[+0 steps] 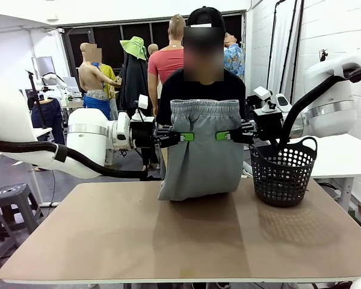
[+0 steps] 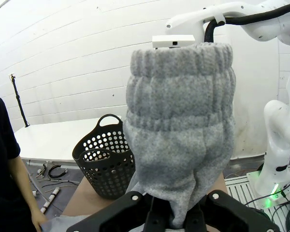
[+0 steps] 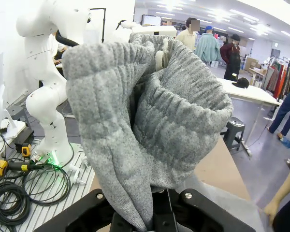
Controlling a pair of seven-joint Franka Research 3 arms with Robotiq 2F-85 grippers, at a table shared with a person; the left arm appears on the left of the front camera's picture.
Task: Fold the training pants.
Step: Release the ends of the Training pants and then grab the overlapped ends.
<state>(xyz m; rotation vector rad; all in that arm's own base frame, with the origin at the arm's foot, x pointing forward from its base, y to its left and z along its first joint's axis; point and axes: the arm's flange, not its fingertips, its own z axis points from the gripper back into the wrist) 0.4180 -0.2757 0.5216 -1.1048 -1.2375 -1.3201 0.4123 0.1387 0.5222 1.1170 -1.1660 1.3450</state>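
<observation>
The light grey training pants (image 1: 201, 150) hang above the brown table, waistband up, their legs stretching back toward a person's hand. My left gripper (image 1: 186, 136) is shut on the left side edge below the waistband. My right gripper (image 1: 223, 136) is shut on the right side edge at the same height. In the left wrist view the pants (image 2: 181, 125) rise from between my shut fingers, the ribbed waistband at the top. The right wrist view has the gathered waistband (image 3: 150, 111) bulging up out of the pinch. A person in black stands right behind the pants.
A black mesh basket (image 1: 284, 171) stands on the table's right side, close to the pants and below my right arm; the same basket (image 2: 105, 159) appears in the left wrist view. The near half of the table (image 1: 186, 241) is bare. The person's hand (image 3: 275, 208) is at the table's edge.
</observation>
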